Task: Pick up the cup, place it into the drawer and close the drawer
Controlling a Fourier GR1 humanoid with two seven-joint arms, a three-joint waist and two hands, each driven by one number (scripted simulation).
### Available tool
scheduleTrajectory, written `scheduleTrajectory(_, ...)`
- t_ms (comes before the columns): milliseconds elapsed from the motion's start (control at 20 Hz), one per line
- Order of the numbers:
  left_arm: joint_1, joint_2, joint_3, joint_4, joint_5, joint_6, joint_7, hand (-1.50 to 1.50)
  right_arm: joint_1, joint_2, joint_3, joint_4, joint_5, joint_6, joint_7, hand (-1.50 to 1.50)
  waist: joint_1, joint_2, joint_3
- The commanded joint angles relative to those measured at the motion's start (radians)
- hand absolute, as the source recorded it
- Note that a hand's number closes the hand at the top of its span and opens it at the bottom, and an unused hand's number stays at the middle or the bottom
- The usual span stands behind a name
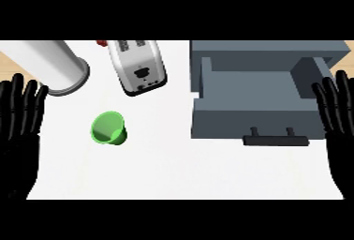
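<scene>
Head view: the cup (109,128) is bright green, upright, its open mouth showing, standing on the white counter (180,173) at about 9 o'clock from the middle. The grey drawer (252,101) is pulled open at 2 o'clock, its black handle (275,139) toward the robot. A toaster (137,65) lies at 11 o'clock, a white cylinder (55,65) beside it. Left hand (21,117) rests at 9 o'clock, right hand (336,110) at 3 o'clock; both have fingers straight, slightly apart, holding nothing

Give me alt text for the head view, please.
A green cup stands on the white counter, left of an open grey drawer. Both hands rest open at the edges, left hand and right hand. A toaster lies behind the cup.
</scene>
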Motion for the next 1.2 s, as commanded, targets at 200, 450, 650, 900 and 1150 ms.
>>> scheduleTrajectory(200,-0.090,0.155,0.072,0.088,0.275,-0.288,-0.052,-1.50,0.032,0.039,0.038,-0.024,0.036,-0.015,-0.047,-1.50,-0.021,0.027,-0.008)
scheduleTrajectory(450,-0.102,0.132,0.138,0.297,0.501,-0.319,0.080,-1.50,-0.045,-0.014,0.046,0.082,-0.024,0.057,0.079,-1.50,-0.011,0.031,-0.008)
scheduleTrajectory(650,-0.154,0.147,0.173,0.441,0.501,-0.381,0.013,-1.50,-0.104,-0.017,0.040,0.091,-0.022,0.061,0.129,-1.50,-0.012,0.027,-0.007)
scheduleTrajectory(900,-0.208,0.200,0.210,0.650,0.434,-0.438,-0.051,-1.50,-0.127,-0.033,-0.003,0.158,-0.046,0.097,0.081,-1.50,-0.013,0.027,-0.007)
scheduleTrajectory(1150,-0.239,0.170,0.190,0.864,0.306,-0.448,-0.208,-1.50,-0.145,-0.022,-0.023,0.162,-0.059,0.089,0.092,-1.50,-0.018,0.028,-0.008)
